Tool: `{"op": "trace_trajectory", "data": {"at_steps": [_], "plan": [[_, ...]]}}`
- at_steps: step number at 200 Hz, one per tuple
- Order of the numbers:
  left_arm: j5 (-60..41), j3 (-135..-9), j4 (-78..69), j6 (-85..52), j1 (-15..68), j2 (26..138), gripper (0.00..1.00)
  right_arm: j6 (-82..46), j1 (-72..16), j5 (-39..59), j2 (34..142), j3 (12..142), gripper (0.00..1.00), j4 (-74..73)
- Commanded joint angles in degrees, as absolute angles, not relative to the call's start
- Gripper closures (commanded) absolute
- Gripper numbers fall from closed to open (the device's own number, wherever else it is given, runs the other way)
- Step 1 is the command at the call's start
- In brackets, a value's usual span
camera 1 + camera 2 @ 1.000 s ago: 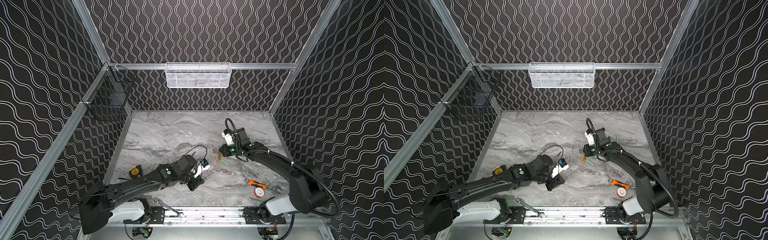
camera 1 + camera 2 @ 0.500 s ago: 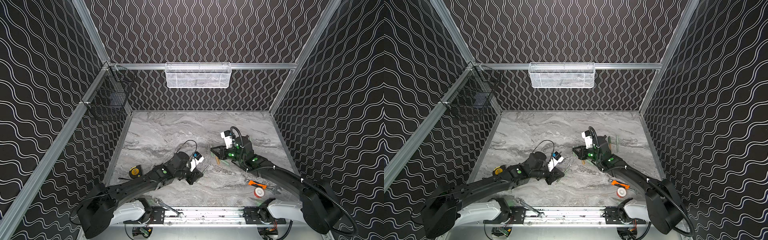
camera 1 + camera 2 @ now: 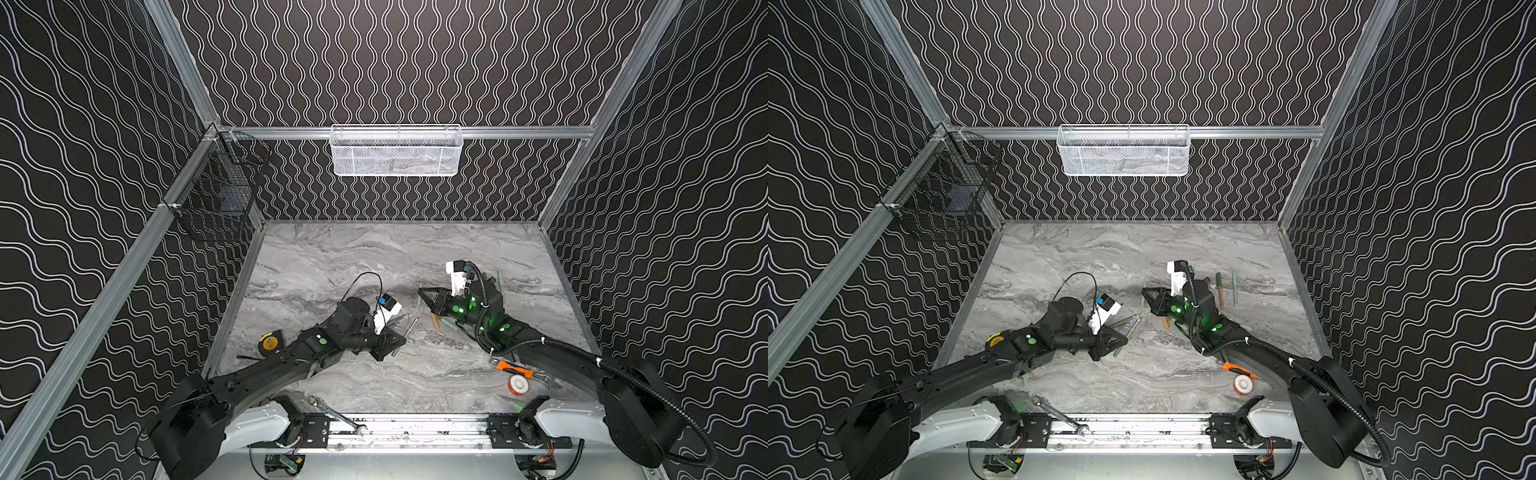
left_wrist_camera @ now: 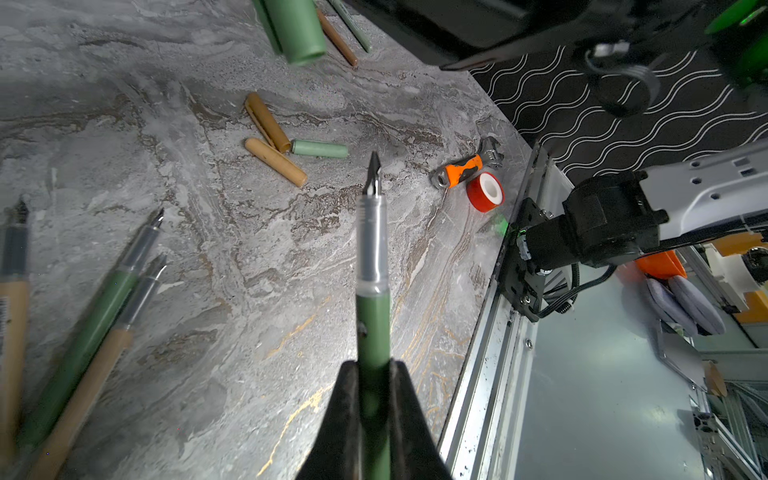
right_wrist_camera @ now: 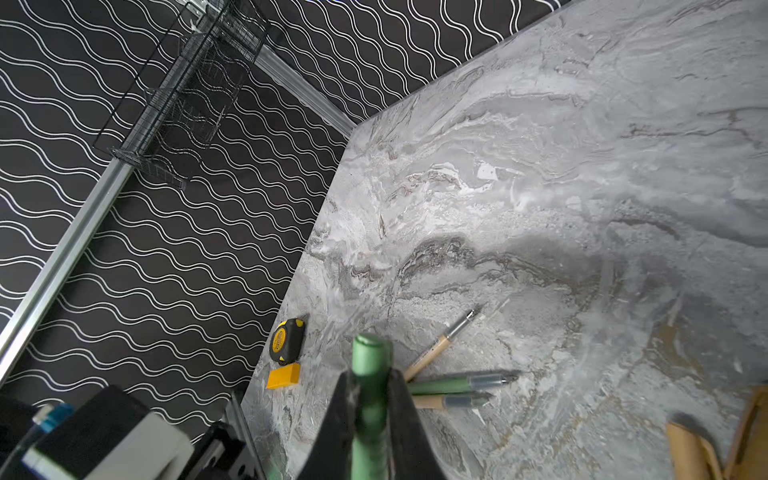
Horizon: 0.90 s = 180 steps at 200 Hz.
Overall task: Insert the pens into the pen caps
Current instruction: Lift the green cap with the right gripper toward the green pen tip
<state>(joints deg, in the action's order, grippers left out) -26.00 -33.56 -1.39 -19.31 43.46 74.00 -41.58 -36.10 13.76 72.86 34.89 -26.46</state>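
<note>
My left gripper point(image 4: 374, 376) is shut on a green pen point(image 4: 373, 299), whose dark nib points away from the jaws over the table. My right gripper point(image 5: 371, 388) is shut on a green pen cap point(image 5: 371, 359). That cap point(image 4: 297, 29) hangs in the air well apart from the nib. In both top views the left gripper point(image 3: 392, 345) and right gripper point(image 3: 424, 296) face each other mid-table. Three loose pens point(image 5: 461, 382) lie together near the left gripper. Two tan pen caps point(image 4: 276, 162) and a pale green cap point(image 4: 320, 148) lie under the right arm.
Two long green and tan sticks point(image 3: 1219, 286) lie at the right behind the right arm. An orange-handled wrench point(image 3: 509, 367) and a red tape roll point(image 3: 518, 384) sit front right. A yellow tape measure point(image 3: 269, 344) sits front left, a steel wrench point(image 3: 332, 413) on the front rail.
The right arm has risen and its gripper has swung from pointing down to pointing left at the left gripper. The left gripper has shifted slightly back, keeping its pen.
</note>
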Motion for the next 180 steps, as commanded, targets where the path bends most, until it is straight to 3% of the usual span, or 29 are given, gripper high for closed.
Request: {"op": "trace_trajectory", "data": {"at_steps": [1,55,180], "plan": [[-25.8,-32.9,-4.9,-20.4,42.6,73.4,0.97,-44.7,-36.2,11.8,72.3,33.8,0.89,-30.9],[-26.8,-31.9,-7.1,-21.4,40.7,72.2,0.98,-51.3,-36.9,8.9,71.5,29.6,0.89,-37.8],[-28.6,-32.0,-8.7,-22.0,39.8,74.0,0.98,-53.3,-41.0,4.3,72.6,29.3,0.88,-42.4]]}}
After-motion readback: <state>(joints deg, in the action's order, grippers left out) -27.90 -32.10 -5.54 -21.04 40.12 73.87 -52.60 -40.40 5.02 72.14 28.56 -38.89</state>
